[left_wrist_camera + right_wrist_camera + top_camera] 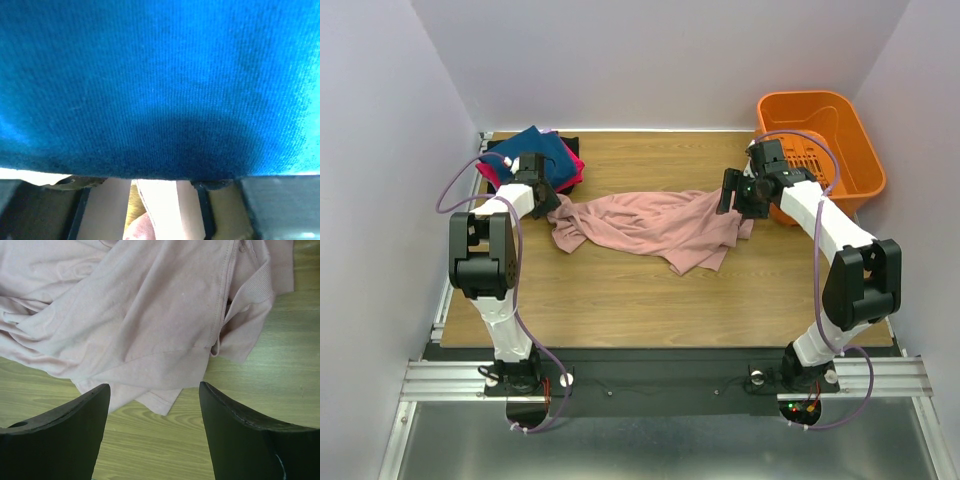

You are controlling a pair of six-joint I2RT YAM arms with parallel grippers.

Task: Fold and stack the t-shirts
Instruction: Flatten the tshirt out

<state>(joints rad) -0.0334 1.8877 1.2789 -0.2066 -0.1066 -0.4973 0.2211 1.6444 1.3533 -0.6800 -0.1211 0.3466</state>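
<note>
Overhead, the pink t-shirt (650, 228) lies crumpled on the surface (620, 300), its long axis left to right. My right wrist view shows my right pincer (152, 390) wide open and empty above its edge. For my left pincer (546, 200) I cannot tell, because the blue t-shirt (160, 85) fills that view.

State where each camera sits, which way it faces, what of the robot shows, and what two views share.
Top: fixed above and behind the arms, looking down on the table; both arms show, left claw and right claw near the pink shirt's ends.
Left wrist: close against the blue shirt, which fills the view; only dark bits of its claw show.
Right wrist: looks down on the pink shirt and wood; both open fingers show.
Shared: top and right wrist both show the pink shirt.
</note>
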